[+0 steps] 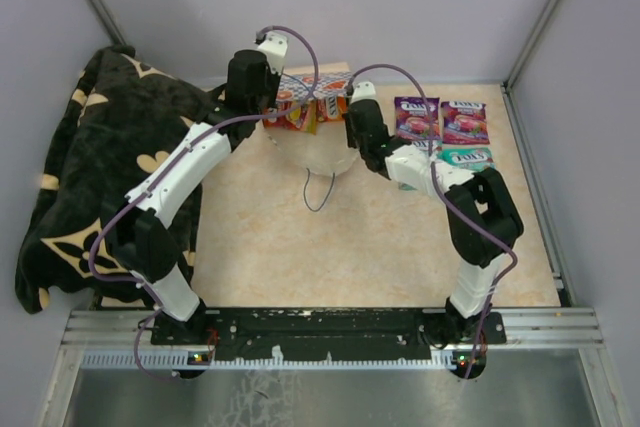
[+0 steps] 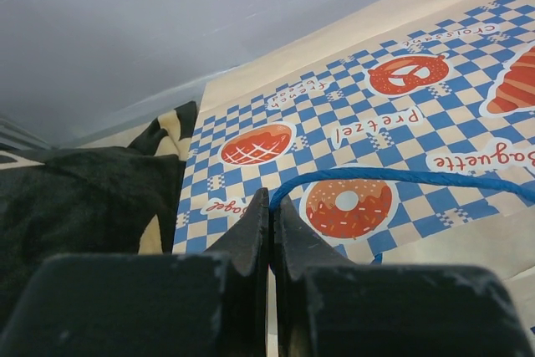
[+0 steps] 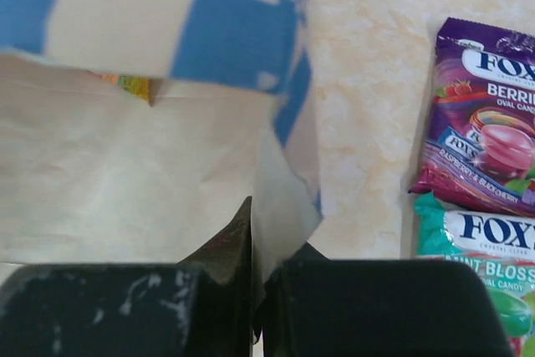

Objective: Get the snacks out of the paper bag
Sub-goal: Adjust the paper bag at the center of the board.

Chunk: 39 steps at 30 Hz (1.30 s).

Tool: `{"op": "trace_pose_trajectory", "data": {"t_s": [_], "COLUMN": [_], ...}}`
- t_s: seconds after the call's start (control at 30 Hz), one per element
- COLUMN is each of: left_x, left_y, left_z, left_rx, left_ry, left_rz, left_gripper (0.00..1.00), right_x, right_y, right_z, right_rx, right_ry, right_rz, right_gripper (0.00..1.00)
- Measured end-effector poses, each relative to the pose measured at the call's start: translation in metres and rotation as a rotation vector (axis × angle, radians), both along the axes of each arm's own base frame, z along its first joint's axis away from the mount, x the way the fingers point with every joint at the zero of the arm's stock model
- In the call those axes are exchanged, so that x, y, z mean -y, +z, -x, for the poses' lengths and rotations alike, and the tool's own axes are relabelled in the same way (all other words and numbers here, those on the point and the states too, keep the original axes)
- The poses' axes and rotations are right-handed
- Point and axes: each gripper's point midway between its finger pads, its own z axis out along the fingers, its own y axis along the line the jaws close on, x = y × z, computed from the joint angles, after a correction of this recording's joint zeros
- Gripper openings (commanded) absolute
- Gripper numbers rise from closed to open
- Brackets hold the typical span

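The paper bag (image 1: 325,152) is held up at the back middle of the table between my two grippers. My left gripper (image 1: 272,99) is shut on the bag's blue string handle (image 2: 401,176); its tips (image 2: 273,198) lie over the checkered band (image 2: 376,123). My right gripper (image 1: 352,112) is shut on a paper edge of the bag (image 3: 284,198), its tips (image 3: 255,206) pinching it. Orange packets (image 1: 297,117) show at the bag between the grippers, and one peeks inside (image 3: 134,83). Two purple-pink snacks (image 1: 416,117) (image 1: 464,121) and two teal ones (image 1: 466,157) lie on the table at the right.
A black floral blanket (image 1: 100,167) covers the table's left side, close to my left arm. A loose blue string (image 1: 318,192) hangs below the bag. Grey walls with metal posts stand behind and at the right. The purple (image 3: 493,123) and teal (image 3: 485,248) packets lie just right of my right gripper.
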Motion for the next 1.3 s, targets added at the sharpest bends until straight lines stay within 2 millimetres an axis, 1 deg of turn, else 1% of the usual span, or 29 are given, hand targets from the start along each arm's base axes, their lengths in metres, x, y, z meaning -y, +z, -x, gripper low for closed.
{"op": "trace_pose_trajectory", "data": {"t_s": [0.1, 0.2, 0.33, 0.5, 0.57, 0.7, 0.77, 0.87, 0.93, 1.03, 1.07, 1.1, 1.13, 1.17, 1.2, 1.23, 1.3], "left_x": [-0.002, -0.007, -0.012, -0.007, -0.006, -0.002, 0.001, 0.002, 0.004, 0.007, 0.009, 0.01, 0.012, 0.013, 0.015, 0.016, 0.016], "left_y": [0.0, -0.002, 0.003, 0.025, 0.028, 0.029, 0.029, 0.028, 0.022, 0.007, 0.001, -0.006, -0.012, -0.017, -0.022, -0.026, -0.032], "left_z": [0.001, 0.009, 0.026, 0.044, 0.048, 0.053, 0.055, 0.054, 0.049, 0.037, 0.033, 0.027, 0.022, 0.017, 0.013, 0.01, 0.009], "left_rx": [0.0, 0.0, 0.014, 0.064, 0.073, 0.076, 0.079, 0.081, 0.074, 0.048, 0.036, 0.022, 0.009, -0.001, -0.01, -0.02, -0.039], "left_ry": [0.011, 0.031, 0.047, 0.047, 0.054, 0.078, 0.079, 0.086, 0.089, 0.093, 0.092, 0.092, 0.091, 0.091, 0.089, 0.085, 0.078], "left_rz": [-0.001, -0.006, -0.001, 0.037, 0.042, 0.032, 0.028, 0.012, -0.003, -0.022, -0.029, -0.038, -0.045, -0.051, -0.056, -0.06, -0.067], "left_gripper": [0.0, 0.0, 0.0, 0.0, 0.0, 0.0, 0.0, 0.0, 0.0, 0.0, 0.0, 0.0, 0.0, 0.0, 0.0, 0.0, 0.0], "right_x": [-0.007, -0.017, -0.043, -0.087, -0.102, -0.12, -0.126, -0.126, -0.124, -0.118, -0.114, -0.108, -0.101, -0.094, -0.084, -0.077, -0.057], "right_y": [-0.001, 0.0, -0.001, -0.002, -0.003, -0.004, -0.004, -0.005, -0.003, -0.002, -0.003, -0.005, -0.007, -0.01, -0.013, -0.018, -0.029], "right_z": [-0.004, -0.007, -0.012, -0.025, -0.029, -0.032, -0.034, -0.038, -0.044, -0.059, -0.065, -0.072, -0.079, -0.084, -0.089, -0.091, -0.09], "right_rx": [0.013, 0.024, 0.027, 0.007, -0.004, -0.016, -0.017, -0.025, -0.021, -0.011, -0.011, -0.013, -0.015, -0.025, -0.036, -0.048, -0.066], "right_ry": [0.045, 0.121, 0.283, 0.488, 0.554, 0.636, 0.657, 0.664, 0.661, 0.647, 0.635, 0.62, 0.6, 0.576, 0.549, 0.524, 0.46], "right_rz": [-0.004, -0.017, -0.05, -0.086, -0.098, -0.115, -0.114, -0.109, -0.113, -0.124, -0.127, -0.131, -0.137, -0.15, -0.157, -0.163, -0.174], "right_gripper": [0.0, 0.0, 0.0, 0.0, 0.0, 0.0, 0.0, 0.0, 0.0, 0.0, 0.08, 0.35, 0.58, 0.71, 0.78, 0.83, 0.88]}}
